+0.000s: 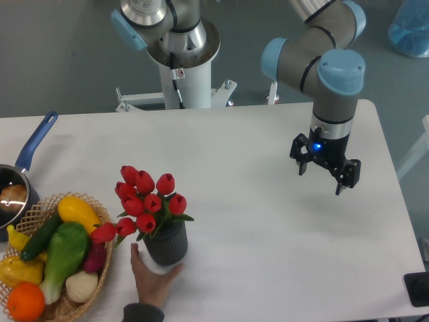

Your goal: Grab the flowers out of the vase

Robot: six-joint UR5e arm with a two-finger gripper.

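A bunch of red tulip flowers (144, 201) with green leaves stands in a small dark grey ribbed vase (167, 243) at the front left of the white table. A person's hand (153, 278) holds the vase's base from the front. My gripper (324, 178) hangs over the right part of the table, far right of the flowers and a little farther back. Its fingers are spread apart and point down, and nothing is between them.
A wicker basket (64, 305) of vegetables and fruit sits at the front left corner, touching the flowers' left side. A blue-handled pot (20, 176) lies at the left edge. The robot's white base (182, 74) stands behind the table's back edge.
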